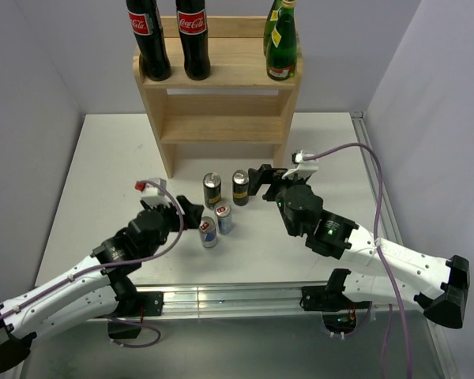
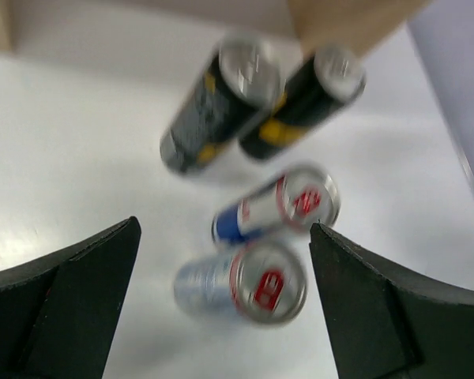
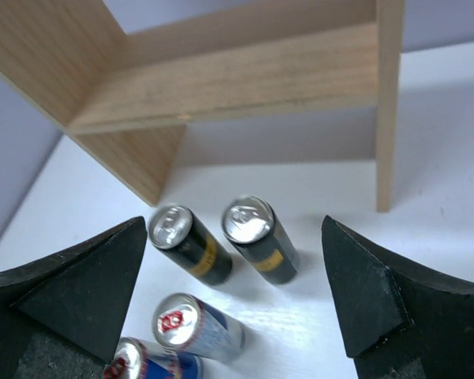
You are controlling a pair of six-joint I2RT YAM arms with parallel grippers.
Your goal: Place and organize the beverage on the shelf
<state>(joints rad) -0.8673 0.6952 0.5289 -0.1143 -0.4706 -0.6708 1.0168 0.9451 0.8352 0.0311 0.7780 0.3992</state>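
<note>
White bench carries two black-and-yellow cans and two silver-and-blue cans, crowded just ahead of the left end effector and right end effector. Both are wide open and empty, with the shelf beyond. Reaching into that cluster could topple a neighbour.

Four upright cans before wooden shelf
</note>
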